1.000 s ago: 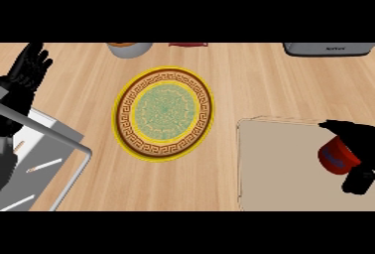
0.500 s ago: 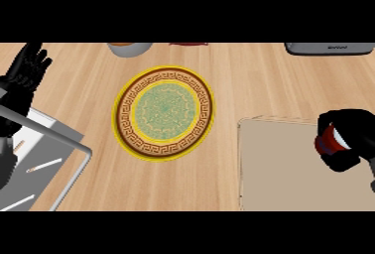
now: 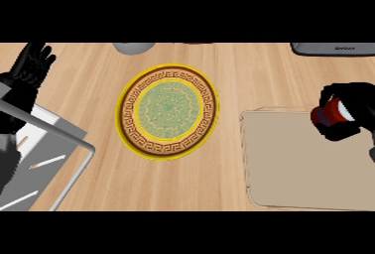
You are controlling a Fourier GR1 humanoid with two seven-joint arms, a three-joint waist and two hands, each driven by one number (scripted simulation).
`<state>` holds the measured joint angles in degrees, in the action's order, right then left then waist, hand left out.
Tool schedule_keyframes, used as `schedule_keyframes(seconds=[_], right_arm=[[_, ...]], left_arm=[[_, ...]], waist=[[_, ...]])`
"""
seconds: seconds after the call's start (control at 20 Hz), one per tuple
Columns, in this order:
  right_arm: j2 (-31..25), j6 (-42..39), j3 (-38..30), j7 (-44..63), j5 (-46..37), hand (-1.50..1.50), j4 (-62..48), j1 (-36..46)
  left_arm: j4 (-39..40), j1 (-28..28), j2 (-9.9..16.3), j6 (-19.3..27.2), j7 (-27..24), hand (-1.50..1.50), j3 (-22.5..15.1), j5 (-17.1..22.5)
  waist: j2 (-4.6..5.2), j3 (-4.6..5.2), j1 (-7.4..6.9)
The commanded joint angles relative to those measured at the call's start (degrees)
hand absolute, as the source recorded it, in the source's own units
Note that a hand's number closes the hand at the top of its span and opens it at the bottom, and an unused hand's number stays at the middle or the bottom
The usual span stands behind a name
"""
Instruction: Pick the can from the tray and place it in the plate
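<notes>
writing: I see dark lettering on the grey appliance (image 3: 336, 48) at the top right edge, too small for me to read. No label legible on the can.
can: red can (image 3: 331, 111) with a white rim, at the far right, over the back right corner of the tray. I can't tell if it touches the tray surface.
right hand: my right hand (image 3: 350, 111) has black fingers curled round the can from above and from the side, hiding most of it; only some of the can's red side and its white end show.
tray: beige tray (image 3: 307, 163), rounded corners, lower right; its bare surface fills most of that corner.
plate: round plate (image 3: 167, 111), yellow rim, brown key-pattern band, green middle. It sits centre of the counter, well apart from the can, to its left.
left hand: left hand (image 3: 31, 64) at the upper left edge, fingers straight and spread, pointing up, resting, touching nothing.
other things: grey rounded object (image 3: 132, 47) at the top edge, cut off. Grey-framed panel (image 3: 45, 154) at the lower left with pale streaks on it.
in the way: bare wooden counter (image 3: 264, 74) lies between the tray and the plate.
</notes>
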<state>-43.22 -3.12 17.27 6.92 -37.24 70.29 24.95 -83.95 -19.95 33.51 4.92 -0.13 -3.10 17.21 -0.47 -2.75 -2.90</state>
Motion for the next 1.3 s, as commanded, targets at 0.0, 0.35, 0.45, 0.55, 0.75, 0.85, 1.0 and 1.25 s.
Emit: schedule_keyframes(seconds=[0.0, 0.35, 0.45, 0.55, 0.75, 0.85, 1.0, 1.25], right_arm=[[1.71, 1.55, -2.86, -7.99, 3.72, 1.50, -2.58, 2.77], [7.74, -0.84, -5.86, -14.25, 13.24, 1.50, 5.52, 7.14], [9.62, -3.51, -6.20, -14.80, 16.93, 1.50, 7.31, 7.31], [11.32, -4.70, -6.99, -13.18, 18.54, 1.50, 7.60, 10.94], [11.14, -9.50, -6.89, -10.02, 21.29, 1.50, 11.88, 13.06], [15.88, -7.98, -3.20, -5.89, 19.42, 1.50, 13.85, 13.67], [19.27, -7.74, -1.78, -2.24, 18.64, 1.50, 13.04, 17.62], [27.11, -6.05, 0.31, 3.40, 18.22, 1.50, 10.20, 22.37]], left_arm=[[-2.81, 0.46, -4.01, 0.98, 1.75, 0.00, -4.00, -0.82], [-2.64, 1.76, -3.81, 1.41, 1.70, 0.00, -3.03, -0.62], [-2.79, 3.69, -4.34, 1.29, 0.06, 0.00, -2.61, -0.23], [-0.89, 1.76, -4.19, 0.44, 0.14, 0.00, -2.13, 0.30], [-2.98, 5.14, -4.08, 0.54, -0.31, 0.00, -2.59, -0.16], [-3.58, 2.76, -3.48, 1.46, 1.72, 0.00, -2.37, -0.52], [-1.42, 3.07, -4.20, -0.08, 0.36, 0.00, -2.92, -0.52], [-0.46, 1.28, -3.02, -0.62, -1.40, 0.00, -2.74, 0.55]], waist=[[0.71, 2.55, 1.38], [0.13, 2.62, 2.69], [0.03, 2.68, 2.70], [0.40, 2.74, 2.78], [0.01, 2.78, 2.63], [0.01, 2.77, 2.60], [0.29, 2.79, 2.16], [0.49, 2.76, 1.42]])
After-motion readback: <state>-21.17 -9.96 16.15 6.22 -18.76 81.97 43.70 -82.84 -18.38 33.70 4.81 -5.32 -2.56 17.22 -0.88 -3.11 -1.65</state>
